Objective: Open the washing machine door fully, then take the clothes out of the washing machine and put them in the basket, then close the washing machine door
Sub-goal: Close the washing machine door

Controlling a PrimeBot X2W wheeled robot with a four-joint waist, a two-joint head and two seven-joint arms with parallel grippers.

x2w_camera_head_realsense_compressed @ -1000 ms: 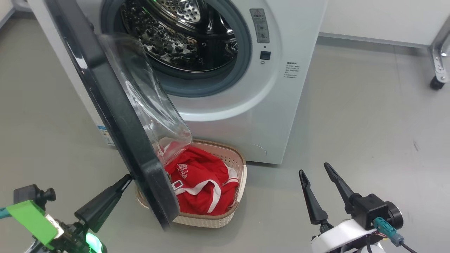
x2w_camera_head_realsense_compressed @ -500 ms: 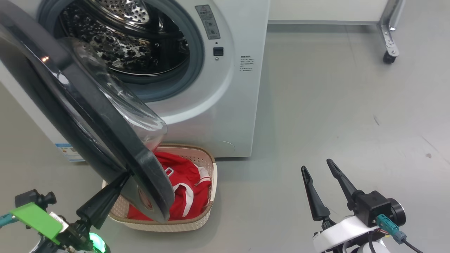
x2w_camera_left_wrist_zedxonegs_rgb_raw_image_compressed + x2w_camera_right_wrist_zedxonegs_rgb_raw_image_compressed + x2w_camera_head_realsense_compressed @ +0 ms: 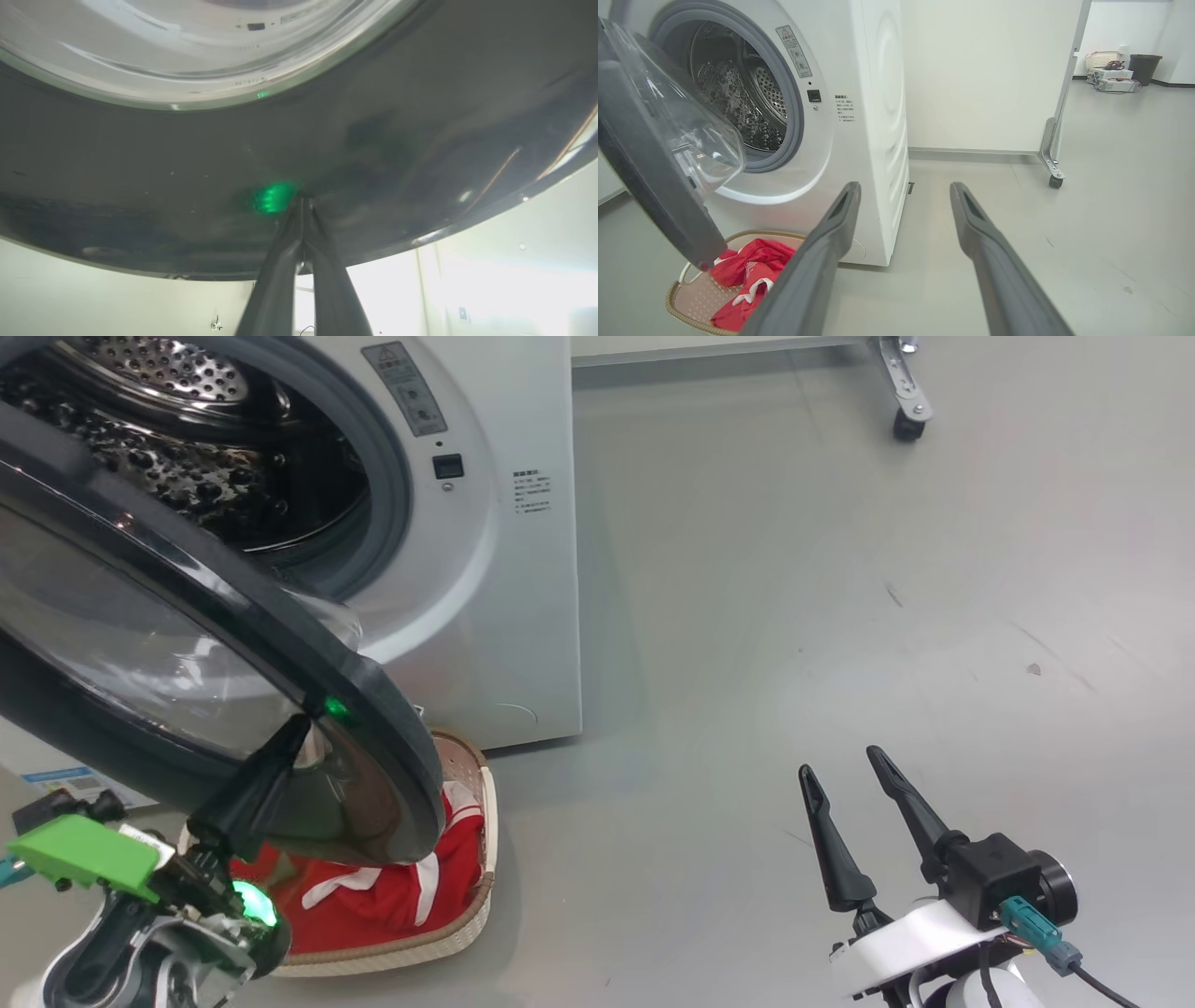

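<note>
Where the grey floor [image 3: 840, 616] is spread across the head view, the washing machine [image 3: 504, 579] is stood at the upper left, with its steel drum [image 3: 187, 476] laid bare behind the grey gasket [image 3: 397, 523]. The washing machine door [image 3: 397, 737] is swung partway out from the opening. Its black rim is angled over the basket, and its clear bowl window is turned towards the drum. The basket [image 3: 485, 859] is set on the floor just beside the foot of the machine, half hidden under the door's lower edge. The clothes [image 3: 392, 896], red with white trim, are piled inside the basket. The left gripper [image 3: 299, 728] is clenched on nothing, its two fingers pressed together. In the left wrist view the joined fingertips [image 3: 296, 214] are seen laid against the door's dark glossy outer face, beside a green reflection. The right gripper [image 3: 838, 761] is held released, fingers spread wide over bare floor at the lower right, well apart from the machine. A small castor [image 3: 906, 425] on a metal frame is seen far behind.
</note>
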